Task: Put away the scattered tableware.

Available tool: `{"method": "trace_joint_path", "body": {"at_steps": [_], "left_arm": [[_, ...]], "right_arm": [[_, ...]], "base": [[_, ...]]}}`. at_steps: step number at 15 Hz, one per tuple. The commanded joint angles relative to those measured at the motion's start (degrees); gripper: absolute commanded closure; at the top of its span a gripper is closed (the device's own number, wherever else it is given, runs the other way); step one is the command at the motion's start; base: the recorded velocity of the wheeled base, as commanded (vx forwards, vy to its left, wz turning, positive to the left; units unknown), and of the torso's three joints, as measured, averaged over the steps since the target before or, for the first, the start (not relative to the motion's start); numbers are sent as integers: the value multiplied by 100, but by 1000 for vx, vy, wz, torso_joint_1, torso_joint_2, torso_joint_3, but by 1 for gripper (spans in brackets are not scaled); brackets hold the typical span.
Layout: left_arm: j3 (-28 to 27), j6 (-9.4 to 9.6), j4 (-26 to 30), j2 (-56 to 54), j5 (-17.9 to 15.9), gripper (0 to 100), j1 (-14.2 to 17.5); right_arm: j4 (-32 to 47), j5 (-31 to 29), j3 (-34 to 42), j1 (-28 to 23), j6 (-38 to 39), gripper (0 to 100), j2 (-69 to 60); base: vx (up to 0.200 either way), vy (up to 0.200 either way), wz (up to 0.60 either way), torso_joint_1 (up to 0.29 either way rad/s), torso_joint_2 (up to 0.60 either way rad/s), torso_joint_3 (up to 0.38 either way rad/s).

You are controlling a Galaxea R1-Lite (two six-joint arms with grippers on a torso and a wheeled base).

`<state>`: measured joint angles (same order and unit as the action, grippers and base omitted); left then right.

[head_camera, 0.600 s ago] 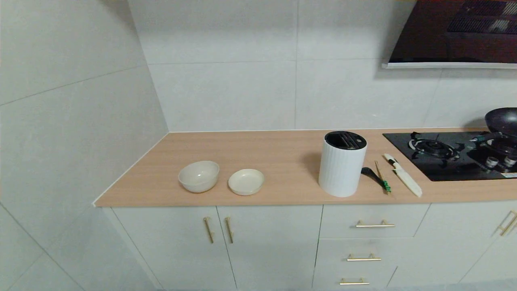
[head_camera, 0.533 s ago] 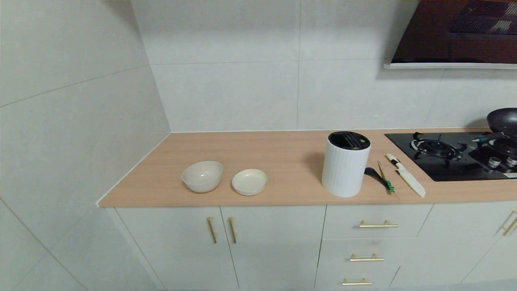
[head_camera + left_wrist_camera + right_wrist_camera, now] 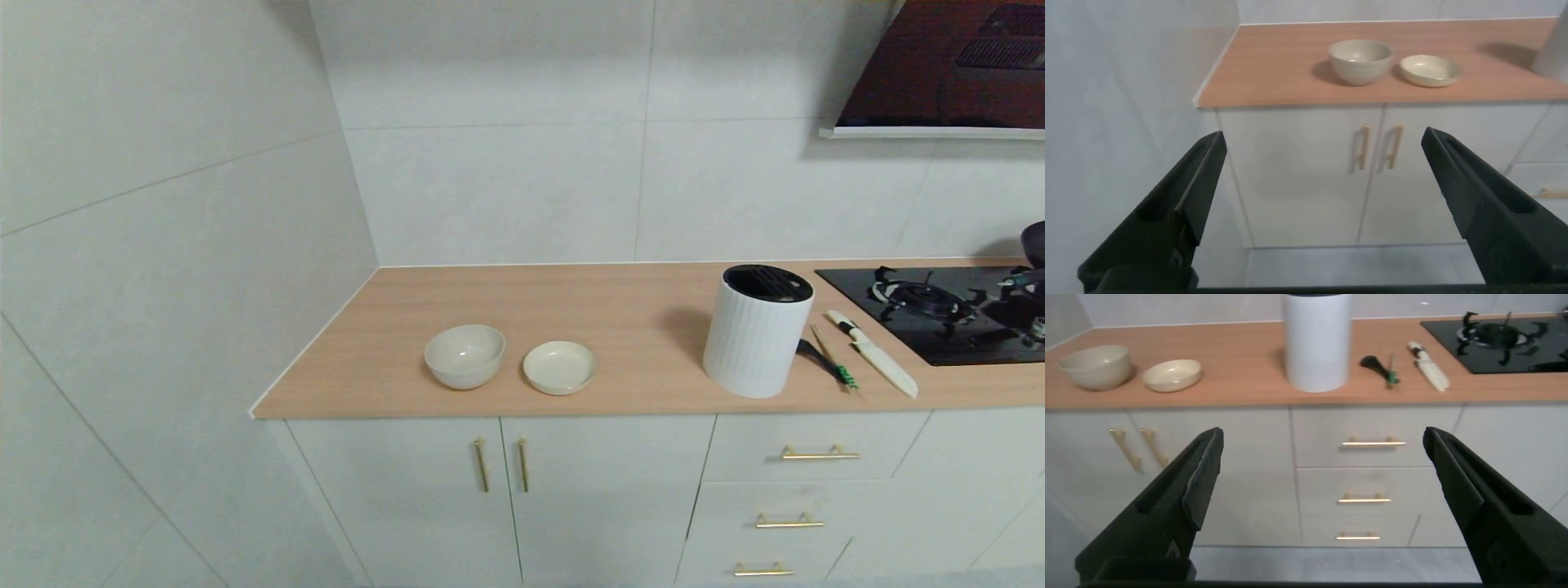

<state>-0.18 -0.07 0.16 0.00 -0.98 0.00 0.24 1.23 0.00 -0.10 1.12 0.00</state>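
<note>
On the wooden counter (image 3: 620,306) a cream bowl (image 3: 464,355) stands beside a shallow cream dish (image 3: 559,367). Further right is a white ribbed utensil holder (image 3: 756,331) with a black slotted top. Beside it lie a black spoon (image 3: 815,354), chopsticks (image 3: 833,356) with a green band, and a white-handled knife (image 3: 873,365). My left gripper (image 3: 1323,155) is open, low in front of the cabinet doors, facing the bowl (image 3: 1360,61) and dish (image 3: 1427,69). My right gripper (image 3: 1323,449) is open before the drawers, facing the holder (image 3: 1317,339), spoon (image 3: 1372,365) and knife (image 3: 1429,366).
A black gas hob (image 3: 939,314) with a dark pan (image 3: 1033,241) sits at the counter's right end under a range hood (image 3: 947,73). Tiled walls close the back and left. Cabinet doors (image 3: 498,490) and drawers (image 3: 816,453) have brass handles.
The head camera has swung to the left, so everything has shifted right in the picture. The tableware on the counter has not moved.
</note>
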Motion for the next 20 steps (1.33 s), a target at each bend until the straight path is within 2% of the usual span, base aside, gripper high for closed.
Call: {"method": "trace_joint_path", "body": {"at_steps": [1, 6, 20], "left_arm": [[1, -1, 2, 0, 1, 0, 0], [1, 7, 2, 0, 1, 0, 0], [1, 25, 2, 0, 1, 0, 0]], "right_arm": [[-7, 0, 0, 1, 2, 0, 9], [2, 0, 0, 1, 2, 0, 0], [2, 0, 0, 1, 11, 0, 0]], "base": [[0, 200, 0, -2, 2, 2], [0, 200, 0, 4, 0, 2], [0, 0, 0, 0, 0, 0]]}}
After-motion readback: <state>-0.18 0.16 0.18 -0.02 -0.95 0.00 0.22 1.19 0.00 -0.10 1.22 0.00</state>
